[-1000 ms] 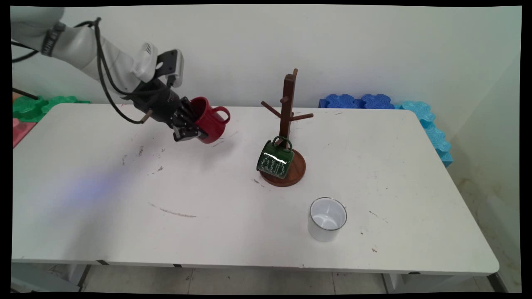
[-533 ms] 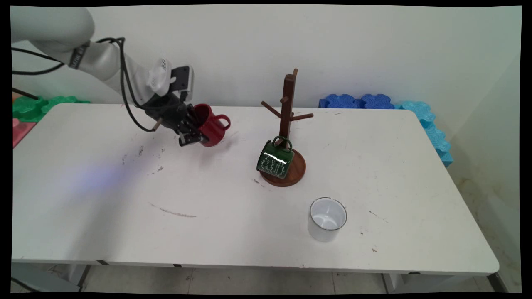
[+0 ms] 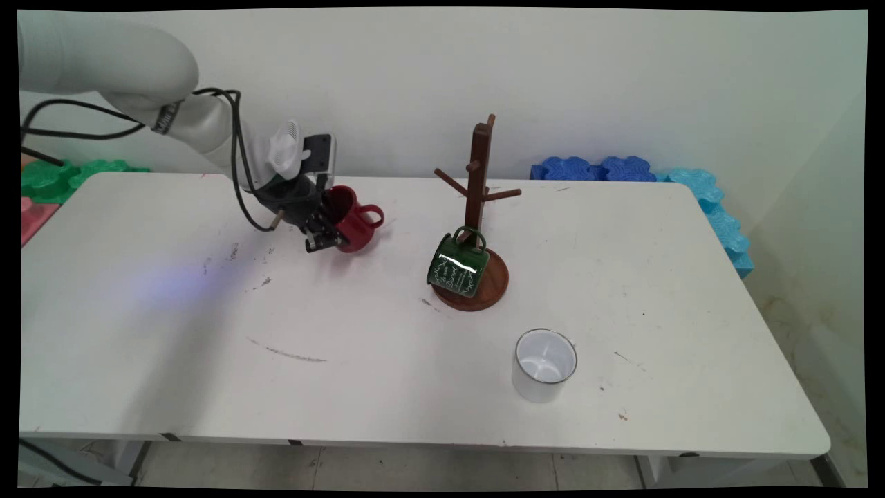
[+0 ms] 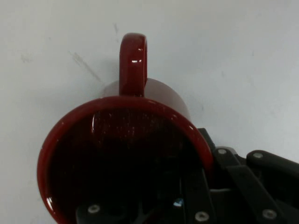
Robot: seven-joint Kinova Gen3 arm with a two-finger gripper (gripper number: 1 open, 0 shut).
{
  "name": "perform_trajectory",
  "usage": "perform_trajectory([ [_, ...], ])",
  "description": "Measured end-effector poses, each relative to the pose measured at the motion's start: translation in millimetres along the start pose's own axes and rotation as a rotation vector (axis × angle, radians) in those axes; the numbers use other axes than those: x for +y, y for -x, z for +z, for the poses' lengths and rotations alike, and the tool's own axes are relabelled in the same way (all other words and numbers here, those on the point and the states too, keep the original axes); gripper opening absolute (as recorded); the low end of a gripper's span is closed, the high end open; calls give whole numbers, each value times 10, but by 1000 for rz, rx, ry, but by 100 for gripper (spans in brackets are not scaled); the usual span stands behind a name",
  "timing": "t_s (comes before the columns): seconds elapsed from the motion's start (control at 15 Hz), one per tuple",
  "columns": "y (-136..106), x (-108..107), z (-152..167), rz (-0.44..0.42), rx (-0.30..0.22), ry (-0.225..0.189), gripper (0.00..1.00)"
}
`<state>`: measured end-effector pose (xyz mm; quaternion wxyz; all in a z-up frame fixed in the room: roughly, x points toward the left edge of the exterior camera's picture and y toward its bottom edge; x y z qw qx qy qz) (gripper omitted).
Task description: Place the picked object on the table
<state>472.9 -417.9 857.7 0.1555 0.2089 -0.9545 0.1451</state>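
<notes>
While my white arm reaches in from the upper left of the main view, my black two-finger gripper point(image 3: 326, 232) pinches the rim of a glossy red ceramic mug point(image 3: 352, 220), one finger inside the mouth and one outside on the wall. That mug hangs tilted just above the white bench point(image 3: 346, 360), its handle pointing right, toward the dark brown wooden mug tree point(image 3: 477, 207) with a round base. A dark green enamel mug with white lettering point(image 3: 458, 266) hangs from a low peg of that tree, leaning over the base. Nearer the front edge, a white cup with a thin dark rim point(image 3: 544, 364) stands upright, well apart from my gripper.

Seen from my hand view, the red mug point(image 4: 126, 158) fills the middle, mouth toward the camera and handle up. My gripper point(image 4: 198, 175) clamps its rim at lower right, over scuffed bench point(image 4: 243, 56).
</notes>
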Motion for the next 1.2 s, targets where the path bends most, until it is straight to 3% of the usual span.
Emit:
perform_trajectory([
  [0.6, 42, -35, 272, 17, -34, 9, 0],
  [0.67, 40, -36, 296, 20, -36, 10, 100],
  [0.8, 45, -38, 326, 23, -38, 10, 100],
  [0.87, -128, -169, 432, 47, -33, 19, 100],
  [1.2, -78, -146, 453, 54, -34, 13, 100],
])
